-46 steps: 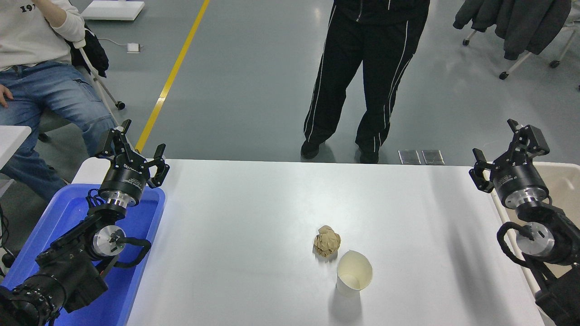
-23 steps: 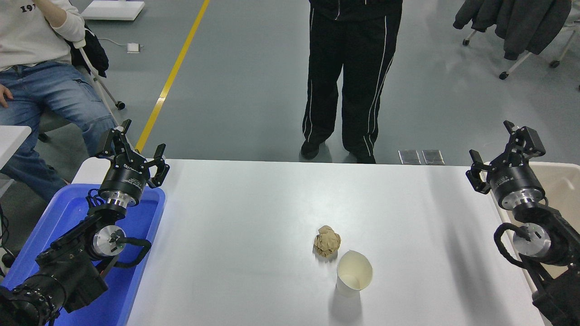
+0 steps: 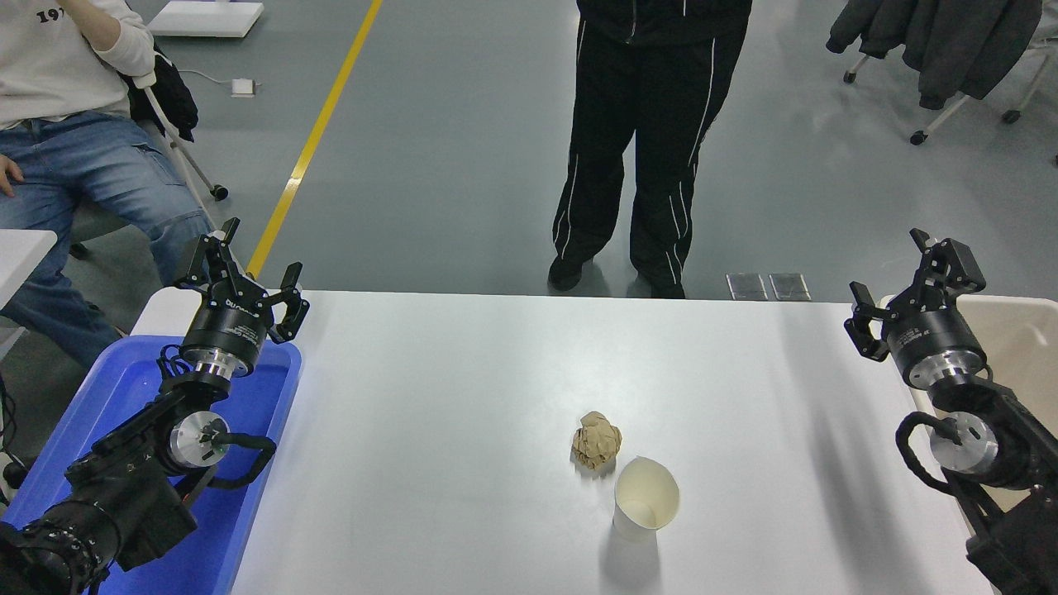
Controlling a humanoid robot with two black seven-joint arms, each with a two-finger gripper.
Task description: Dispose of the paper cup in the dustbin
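Observation:
The white paper cup (image 3: 645,500) stands upright on the white table (image 3: 463,380), front centre, its cream inside showing. The beige dustbin (image 3: 1021,330) sits off the table's right edge, partly hidden by my right arm. My right gripper (image 3: 905,277) is open and empty, raised at the table's far right edge, well away from the cup. My left gripper (image 3: 240,277) is open and empty, parked at the far left over the blue tray.
A crumpled tan paper ball (image 3: 596,440) lies just behind and left of the cup. A blue plastic tray (image 3: 124,388) sits under the left arm. A person in black trousers (image 3: 640,140) stands at the far side; another sits at the upper left.
My right gripper has shifted a little left and down. The standing person has shifted their stance. The cup, paper ball and left arm have not moved.

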